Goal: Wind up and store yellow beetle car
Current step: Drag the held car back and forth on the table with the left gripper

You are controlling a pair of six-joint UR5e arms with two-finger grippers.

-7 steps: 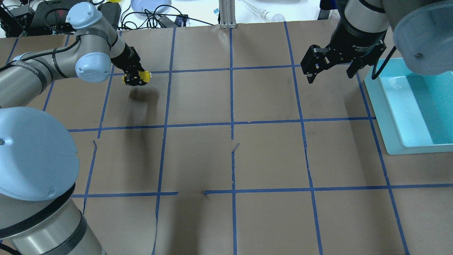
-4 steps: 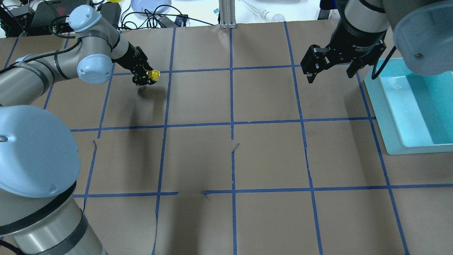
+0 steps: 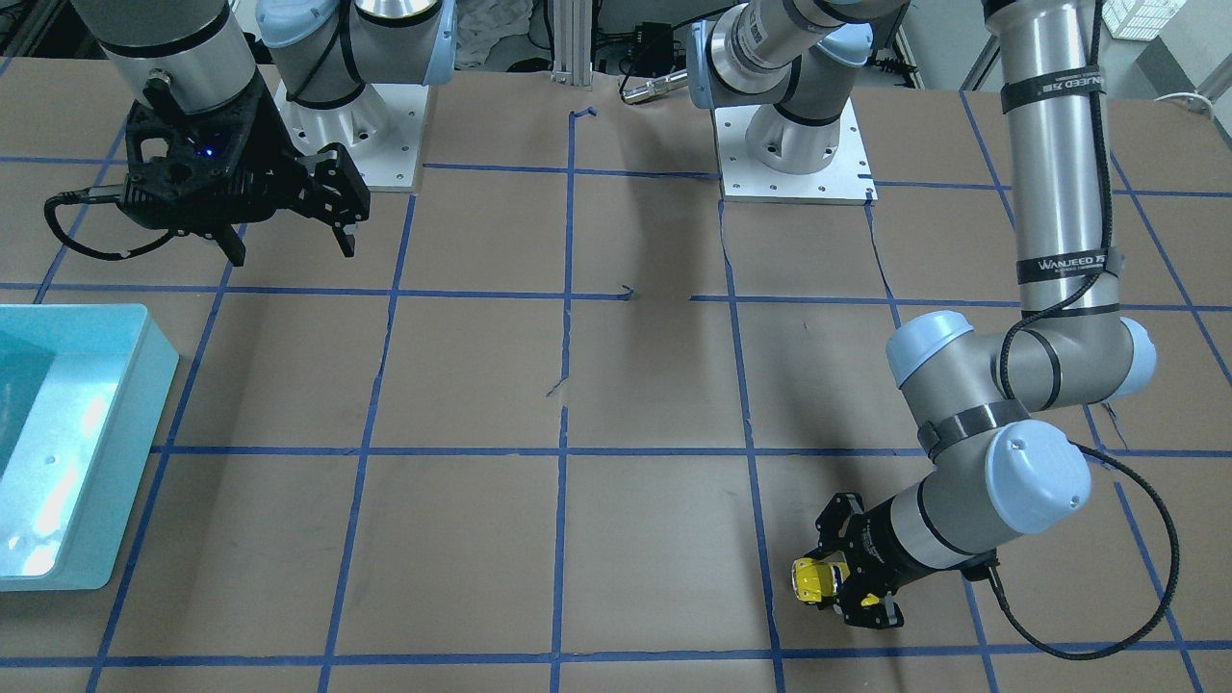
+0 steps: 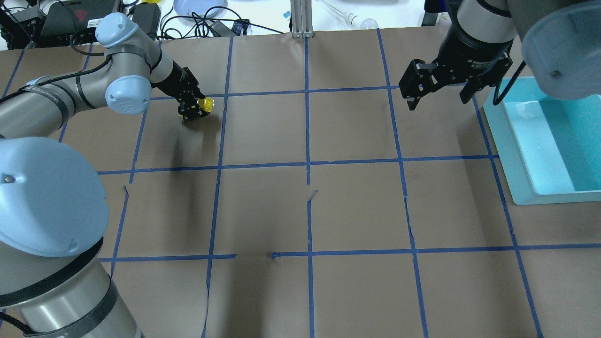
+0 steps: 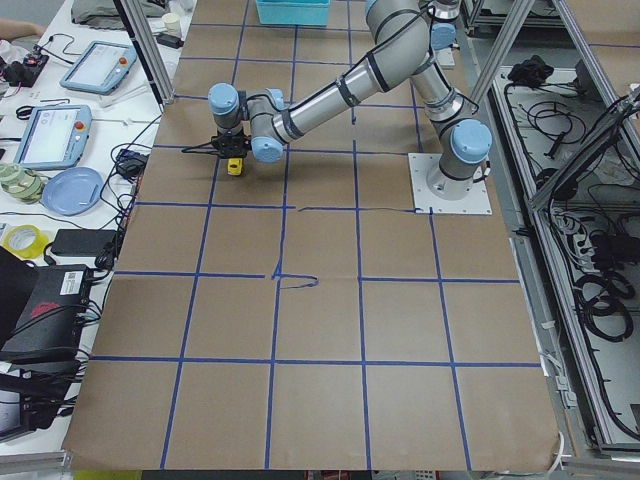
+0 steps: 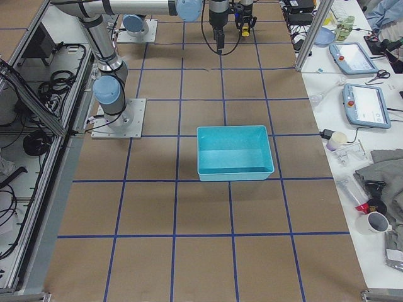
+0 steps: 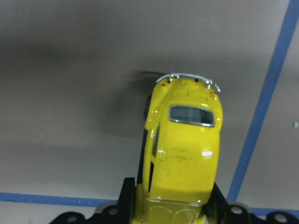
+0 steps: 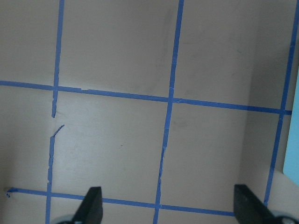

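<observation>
**Ann:** Where is the car [image 4: 205, 103]?

**Ben:** In the upper left of the top view. The left hand [image 4: 199, 107] is squeezed tight on its sides, low over the table [image 4: 357, 206].

**Ann:** Can you see all of it?

**Ben:** No. From above it is a tiny yellow dot, partly behind the hand. In the left wrist view its near end sits between the black fingers [image 7: 127, 193] and is cut off at the bottom edge. The roof, the back window, a dark wheel and a silver bumper show.

**Ann:** Do its wheels touch the table?

**Ben:** I cannot tell.

**Ann:** And the right hand [image 4: 438, 102]?

**Ben:** In the upper right, spread wide, with nothing in it. It hangs above the table.

**Ann:** What else is there?

**Ben:** A blue bin [image 4: 509, 141] at the right edge, just beside the right hand. Its far side is cut off, and a big arm joint [image 4: 561, 47] covers its top corner. Blue tape lines [image 4: 307, 164] cross the table. The car and the bin are well apart, on opposite sides.
</observation>
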